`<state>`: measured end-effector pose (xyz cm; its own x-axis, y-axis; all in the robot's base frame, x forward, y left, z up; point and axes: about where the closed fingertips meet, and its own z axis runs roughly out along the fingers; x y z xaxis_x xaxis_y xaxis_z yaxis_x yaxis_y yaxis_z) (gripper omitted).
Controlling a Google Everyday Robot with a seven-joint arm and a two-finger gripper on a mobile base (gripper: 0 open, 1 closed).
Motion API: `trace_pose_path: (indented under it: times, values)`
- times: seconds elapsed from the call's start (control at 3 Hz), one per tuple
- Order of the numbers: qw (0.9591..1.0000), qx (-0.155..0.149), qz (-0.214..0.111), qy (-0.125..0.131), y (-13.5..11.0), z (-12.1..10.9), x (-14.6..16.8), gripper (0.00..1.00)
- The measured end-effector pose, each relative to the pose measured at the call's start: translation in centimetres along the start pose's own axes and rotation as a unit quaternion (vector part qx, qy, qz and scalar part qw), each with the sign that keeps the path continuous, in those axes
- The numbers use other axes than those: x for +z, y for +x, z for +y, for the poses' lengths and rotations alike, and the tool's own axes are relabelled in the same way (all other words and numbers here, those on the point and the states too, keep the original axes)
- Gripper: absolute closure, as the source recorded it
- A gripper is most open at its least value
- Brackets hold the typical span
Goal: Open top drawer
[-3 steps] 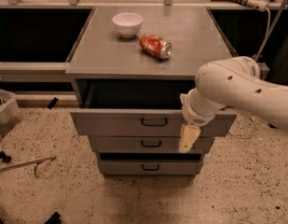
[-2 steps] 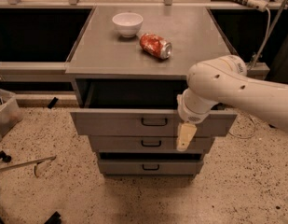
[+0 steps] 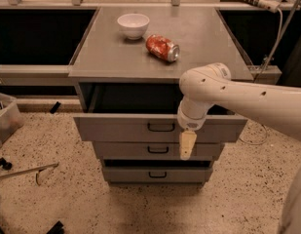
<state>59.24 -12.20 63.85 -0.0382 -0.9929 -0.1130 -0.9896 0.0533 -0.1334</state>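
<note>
The top drawer (image 3: 125, 128) is a wide grey metal front with a small black loop handle (image 3: 161, 126) at its centre. It stands pulled out from the cabinet, with a dark gap behind its front. My gripper (image 3: 187, 145) hangs from the white arm just right of the handle, in front of the drawer front, pointing down. Its cream-coloured tip reaches over the middle drawer (image 3: 125, 151).
A white bowl (image 3: 133, 24) and a red can (image 3: 162, 48) lying on its side rest on the grey cabinet top (image 3: 198, 38). A lower drawer (image 3: 130, 173) sits below. A white bin (image 3: 6, 121) and loose tools lie on the speckled floor at left. Cables hang at right.
The arm has shifted left, bringing the gripper closer to the top drawer's handle. The drawer stays pulled out by the same amount.
</note>
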Motion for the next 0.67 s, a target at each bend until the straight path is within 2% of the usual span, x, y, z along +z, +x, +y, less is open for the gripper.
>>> trace_pose_path:
  times: [0.67]
  values:
    - [0.9999, -0.006, -0.007, -0.013, -0.26, 1.2, -0.68, 0.0]
